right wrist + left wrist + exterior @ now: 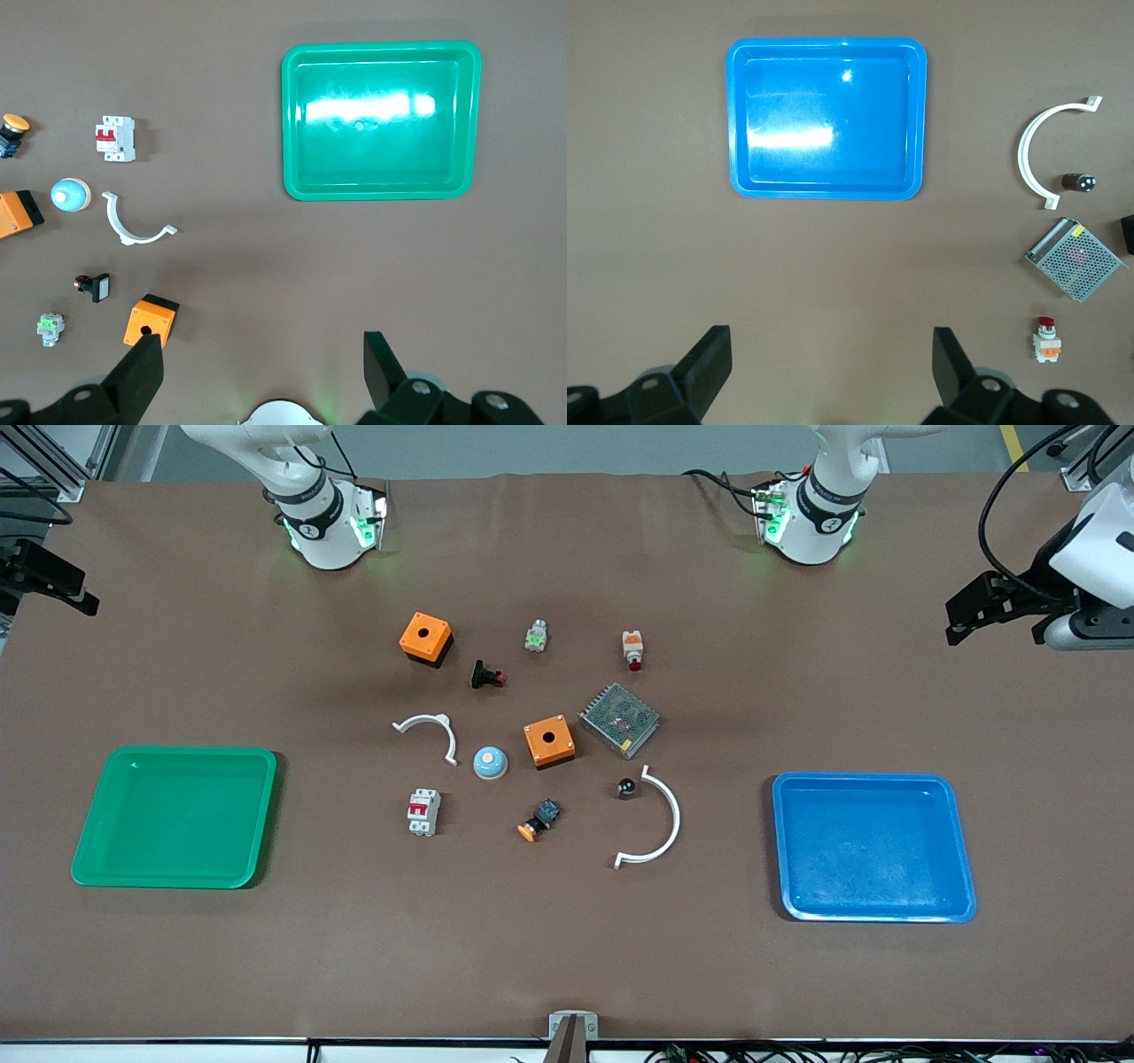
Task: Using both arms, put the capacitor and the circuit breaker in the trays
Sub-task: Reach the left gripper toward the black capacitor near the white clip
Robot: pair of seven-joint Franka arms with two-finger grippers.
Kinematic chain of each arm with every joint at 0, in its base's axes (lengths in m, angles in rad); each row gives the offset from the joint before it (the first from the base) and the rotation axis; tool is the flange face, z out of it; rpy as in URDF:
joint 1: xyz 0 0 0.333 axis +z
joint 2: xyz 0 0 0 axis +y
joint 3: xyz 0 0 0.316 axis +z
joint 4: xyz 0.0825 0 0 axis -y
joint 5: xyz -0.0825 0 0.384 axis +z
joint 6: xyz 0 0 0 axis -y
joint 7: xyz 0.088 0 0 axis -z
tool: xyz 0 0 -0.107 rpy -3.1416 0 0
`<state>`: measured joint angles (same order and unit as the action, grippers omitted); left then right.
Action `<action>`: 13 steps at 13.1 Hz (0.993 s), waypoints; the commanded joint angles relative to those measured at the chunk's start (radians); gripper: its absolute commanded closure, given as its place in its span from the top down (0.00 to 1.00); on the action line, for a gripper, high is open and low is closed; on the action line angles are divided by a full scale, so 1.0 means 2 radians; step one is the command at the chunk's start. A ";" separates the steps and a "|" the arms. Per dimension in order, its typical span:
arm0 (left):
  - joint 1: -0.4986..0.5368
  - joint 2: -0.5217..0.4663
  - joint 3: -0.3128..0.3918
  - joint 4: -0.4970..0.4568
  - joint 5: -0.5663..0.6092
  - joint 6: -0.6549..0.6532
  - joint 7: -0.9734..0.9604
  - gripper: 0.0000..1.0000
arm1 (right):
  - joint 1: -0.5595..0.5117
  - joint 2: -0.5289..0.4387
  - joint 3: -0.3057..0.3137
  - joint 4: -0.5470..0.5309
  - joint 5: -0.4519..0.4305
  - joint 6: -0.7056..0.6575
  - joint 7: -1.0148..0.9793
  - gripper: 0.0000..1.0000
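The capacitor (626, 786), a tiny black cylinder with a silvery end, lies by one end of the larger white arc; it also shows in the left wrist view (1078, 182). The circuit breaker (423, 812), white with red toggles, lies nearer to the front camera than the smaller white arc and also shows in the right wrist view (115, 139). My left gripper (957, 615) (833, 372) is open and empty, high over the table between its base and the blue tray (873, 846). My right gripper (84, 602) (261, 372) is open and empty, high over the table near the green tray (177, 815).
Around the two parts lie two orange boxes (425, 638) (549, 742), a mesh power supply (619, 719), two white arcs (431, 731) (660, 824), a blue dome (490, 762), a black push button (486, 677), an orange-capped part (539, 821) and a white-and-orange button (633, 649).
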<state>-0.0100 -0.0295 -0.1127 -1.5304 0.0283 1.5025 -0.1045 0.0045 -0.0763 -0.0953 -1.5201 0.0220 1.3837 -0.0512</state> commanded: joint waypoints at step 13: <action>-0.098 0.131 -0.031 -0.054 0.002 0.137 -0.143 1.00 | -0.008 0.077 0.003 0.016 -0.003 0.013 -0.011 1.00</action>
<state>-0.1782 0.1940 -0.1720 -1.6007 0.0283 1.7063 -0.3231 0.0044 -0.0011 -0.0989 -1.5246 0.0220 1.3947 -0.0524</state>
